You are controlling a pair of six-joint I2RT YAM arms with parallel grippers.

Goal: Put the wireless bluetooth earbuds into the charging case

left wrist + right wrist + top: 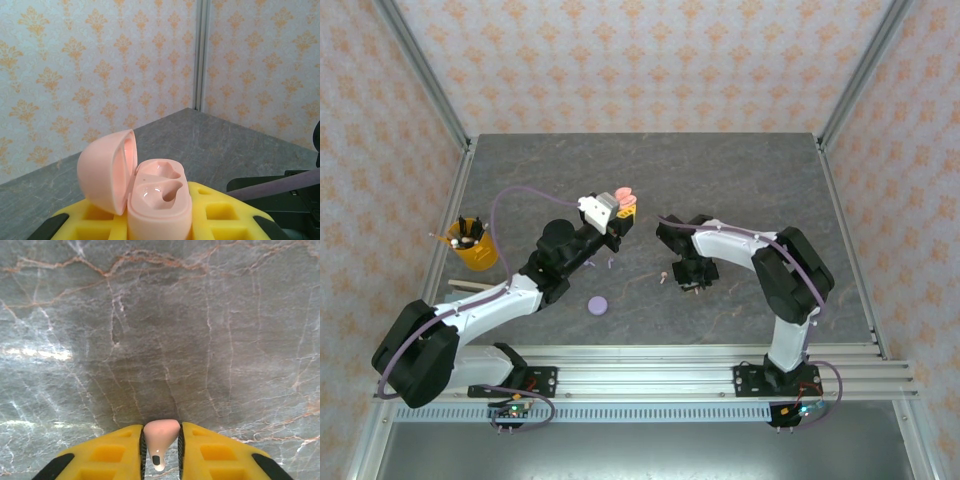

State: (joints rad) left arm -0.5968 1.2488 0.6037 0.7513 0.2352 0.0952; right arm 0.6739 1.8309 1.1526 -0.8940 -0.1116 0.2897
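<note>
The grey table carries one yellow cup of pens at the left and one round lilac case near the front. Two lilac earbuds and one pink earbud lie loose between the arms. The left gripper is clamped on the one pink case, raised off the table with its lid swung open and both sockets empty, while the right gripper pinches a second pink earbud between its yellow fingers over bare table.

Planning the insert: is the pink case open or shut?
Open: the case has its lid swung back, baring two empty wells.
</note>
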